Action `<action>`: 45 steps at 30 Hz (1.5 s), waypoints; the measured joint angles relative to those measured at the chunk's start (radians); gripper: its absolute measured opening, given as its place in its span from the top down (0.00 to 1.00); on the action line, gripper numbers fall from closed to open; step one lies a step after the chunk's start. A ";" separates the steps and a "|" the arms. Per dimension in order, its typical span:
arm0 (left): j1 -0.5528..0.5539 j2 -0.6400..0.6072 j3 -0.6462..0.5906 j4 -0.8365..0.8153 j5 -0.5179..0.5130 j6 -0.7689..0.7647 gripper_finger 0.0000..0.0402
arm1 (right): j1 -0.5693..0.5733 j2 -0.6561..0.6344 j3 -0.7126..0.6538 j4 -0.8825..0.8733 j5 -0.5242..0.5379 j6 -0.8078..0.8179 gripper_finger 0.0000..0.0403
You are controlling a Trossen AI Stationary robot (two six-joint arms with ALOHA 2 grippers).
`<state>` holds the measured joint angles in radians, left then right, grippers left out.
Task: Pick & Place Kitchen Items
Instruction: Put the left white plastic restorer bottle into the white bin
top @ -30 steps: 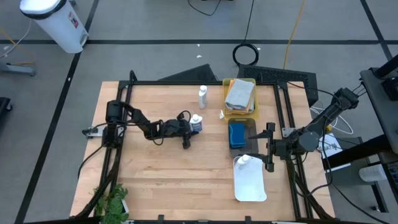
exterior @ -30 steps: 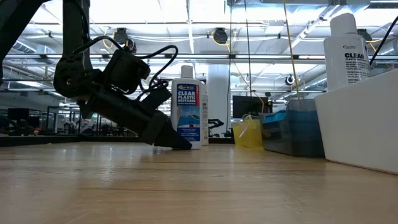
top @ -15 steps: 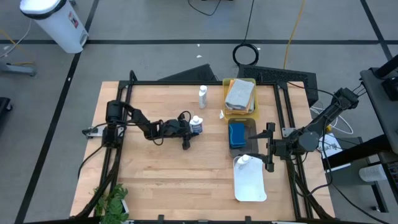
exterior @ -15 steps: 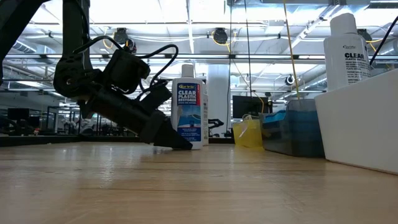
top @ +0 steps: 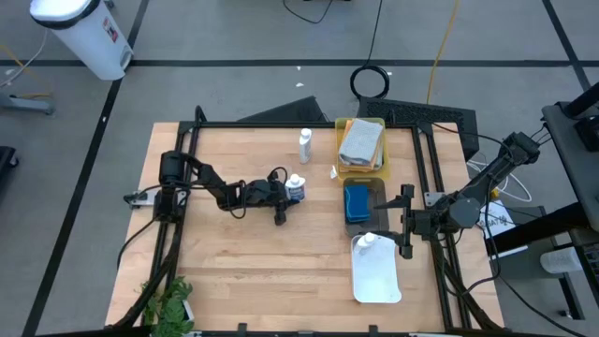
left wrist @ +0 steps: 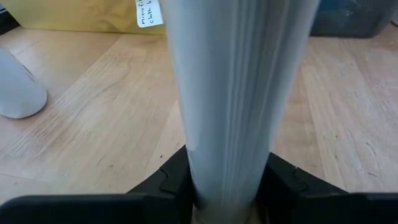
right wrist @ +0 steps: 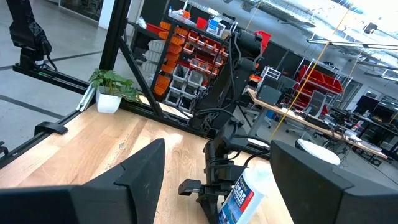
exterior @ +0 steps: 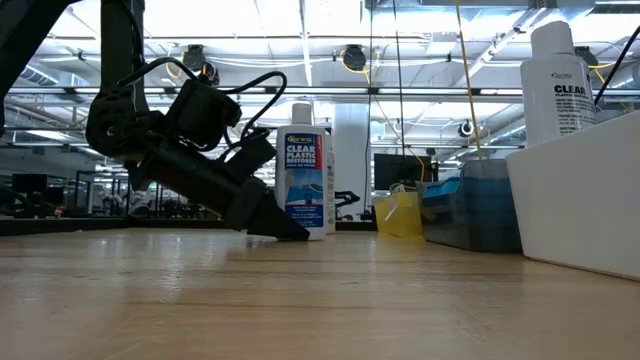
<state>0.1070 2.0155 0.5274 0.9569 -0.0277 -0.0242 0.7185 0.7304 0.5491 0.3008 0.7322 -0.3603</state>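
A small white blue-labelled bottle (top: 296, 184) (exterior: 305, 180) stands upright on the wooden table, near its middle. My left gripper (top: 290, 195) reaches it from the table's left, slanting down, and is shut on it. A second bottle (top: 305, 145) stands farther back on its base. A third bottle (top: 367, 243) stands in the white tray (top: 379, 285). A grey towel (top: 359, 140) lies in the yellow tray (top: 340, 126), and blue sponges (top: 357, 199) lie in the dark grey tray (top: 376, 190). My right gripper (top: 404, 221) hangs open above the table's right edge, with nothing between its fingers. My left gripper pinches the bottle's lower body (left wrist: 205, 174) between its two fingers (left wrist: 168, 183), one on each side. The fingers come from the table's left, slanting down toward the tabletop. The bottle stays upright with its base on the table.
The three trays line the table's right side, from far to near: yellow, dark grey, white. A black frame (top: 281, 124) runs round the table. A potted plant (top: 168, 304) sits at the near left corner. Bare wood (top: 271, 262) lies in front of the held bottle.
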 joint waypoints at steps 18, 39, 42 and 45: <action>0.000 0.000 0.000 0.000 0.000 0.001 0.67 | -0.042 0.021 0.000 0.001 0.000 0.061 0.36; -0.111 0.002 0.311 -0.405 0.051 0.114 0.68 | -0.524 0.383 0.027 0.097 -0.531 0.398 0.36; -0.115 0.002 0.328 -0.420 0.048 0.121 0.69 | -0.541 0.440 0.027 0.167 -0.591 0.398 0.36; -0.116 0.002 0.328 -0.421 0.046 0.121 0.70 | -0.557 0.488 0.027 0.231 -0.613 0.398 0.36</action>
<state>-0.0093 2.0178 0.8558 0.5362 0.0185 0.0967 0.1614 1.2185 0.5762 0.5320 0.1189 0.0376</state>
